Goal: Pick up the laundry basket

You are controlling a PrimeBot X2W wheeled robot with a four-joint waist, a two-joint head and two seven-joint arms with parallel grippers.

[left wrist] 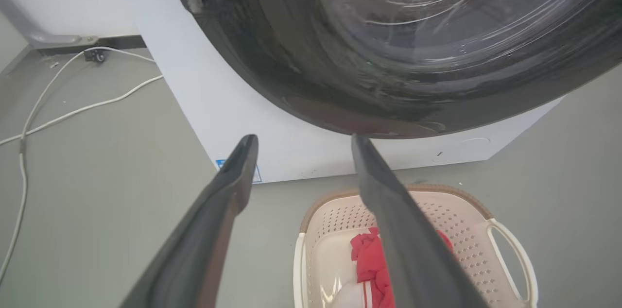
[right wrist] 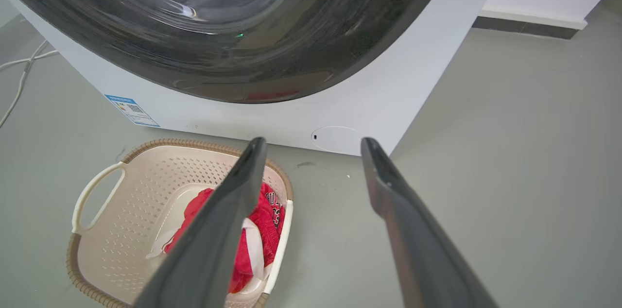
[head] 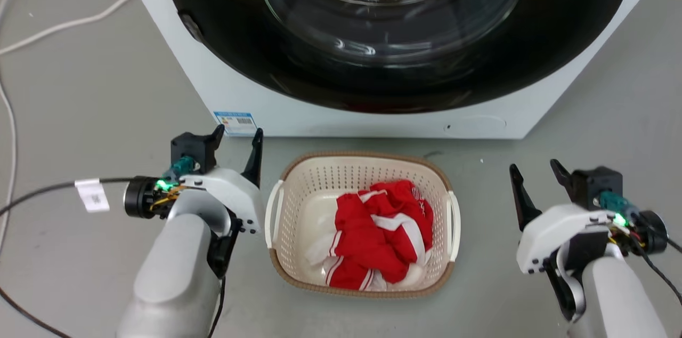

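The laundry basket (head: 309, 196) stands on the grey floor just in front of the washing machine: cream, perforated, brown woven-look rim, a white handle on each side. Red and white clothes (head: 381, 231) lie inside it. My left gripper (head: 238, 138) is open, level with the basket's left handle (head: 273, 210) and a short way left of it. My right gripper (head: 535, 170) is open too, farther off to the right of the right handle (head: 454, 223). Neither touches the basket. The basket (left wrist: 437, 211) lies low in the left wrist view, and the basket (right wrist: 146, 191) at lower left in the right wrist view.
The white washing machine (head: 298, 109) with its dark round door (head: 394, 29) rises right behind the basket. White cables (head: 58, 26) trail over the floor at the far left, and a black cable with a white tag (head: 91, 194) runs to my left wrist.
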